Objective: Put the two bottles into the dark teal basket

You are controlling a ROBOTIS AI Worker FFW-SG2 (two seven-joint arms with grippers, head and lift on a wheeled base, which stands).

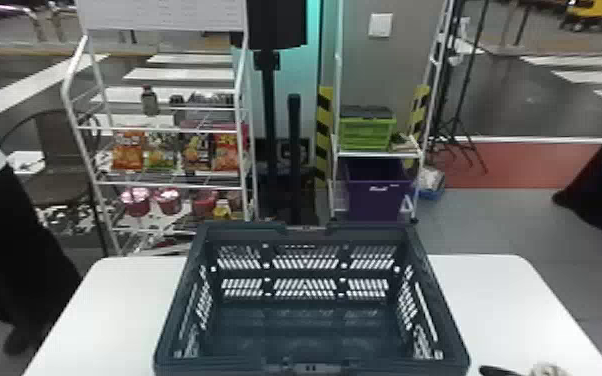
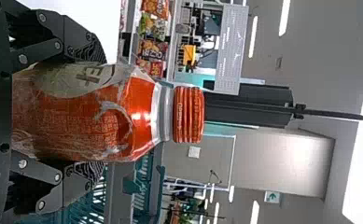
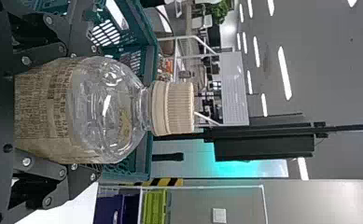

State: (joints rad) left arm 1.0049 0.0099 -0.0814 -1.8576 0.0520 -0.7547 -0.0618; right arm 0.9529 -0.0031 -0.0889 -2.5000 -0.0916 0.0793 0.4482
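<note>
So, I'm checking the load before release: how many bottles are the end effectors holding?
2: the orange-capped bottle in the left end effector, the beige-capped bottle in the right.

basket point(image 1: 179, 305): dark teal | left cap point(image 2: 188, 115) — orange | right cap point(image 3: 173, 108) — beige, probably

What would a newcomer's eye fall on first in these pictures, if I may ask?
Probably the large dark teal basket, squarely in the middle of the head view on a white table. Next come the two bottles close up in the wrist views: an orange bottle held in the left gripper, and a clear-shouldered, cream-capped bottle in the right gripper.
</note>
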